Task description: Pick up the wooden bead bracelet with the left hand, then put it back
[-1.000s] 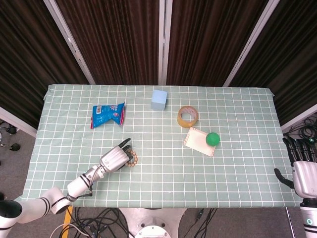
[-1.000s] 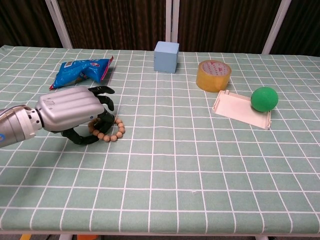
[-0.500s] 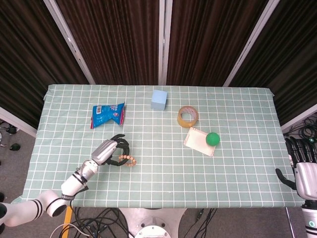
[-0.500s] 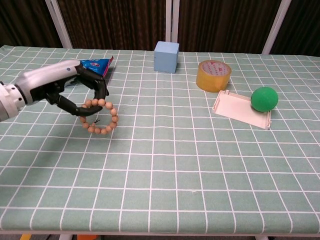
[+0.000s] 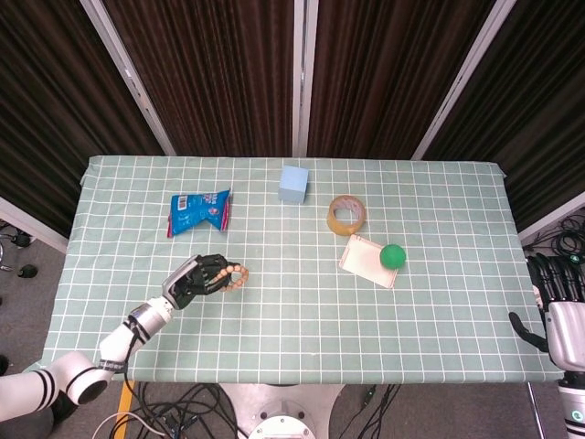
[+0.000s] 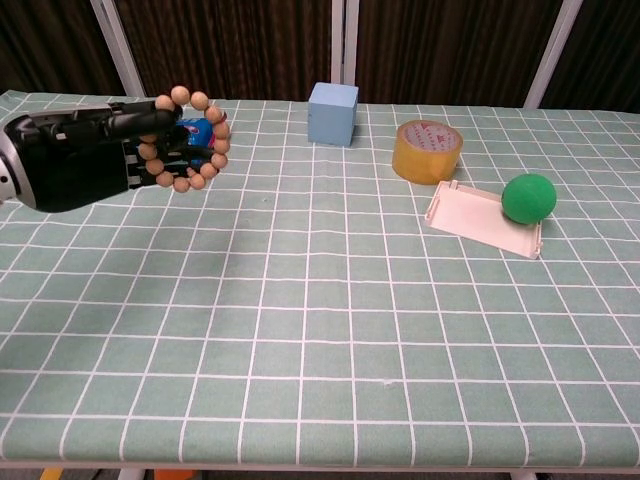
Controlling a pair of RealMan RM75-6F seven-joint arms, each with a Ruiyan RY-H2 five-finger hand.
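1. The left hand (image 6: pixel 75 155) is holding the wooden bead bracelet (image 6: pixel 185 138) up off the table (image 6: pixel 330 330); in the chest view the ring of beads hangs around the dark fingers (image 6: pixel 140 122), which are curled through it

2. From the head view the same left hand (image 5: pixel 196 279) sits above the near-left part of the green checked cloth, with the bracelet (image 5: pixel 233 276) sticking out at the fingertip end, toward the middle of the table

3. In the chest view the bracelet overlaps the blue snack bag (image 6: pixel 196 133) behind it (just lined up in the shot; the head view shows the bag (image 5: pixel 199 211) lying well apart, further back on the table)

4. The right hand (image 5: pixel 559 315) is way off past the right edge of the table and only shows in the head view. Its fingers (image 5: pixel 548 274) point up, side by side, and it holds nothing, but I honestly can't tell whether they count as spread or closed from here

5. Other stuff on the cloth: a light blue cube (image 5: pixel 293 183) near the back middle, a roll of yellowish tape (image 5: pixel 347 215) to its right and a bit nearer, then a small white tray (image 5: pixel 366 261) with a green ball (image 5: pixel 392 255) sitting at its right edge, touching it

6. Everything on the right half is well apart from the lifted bracelet
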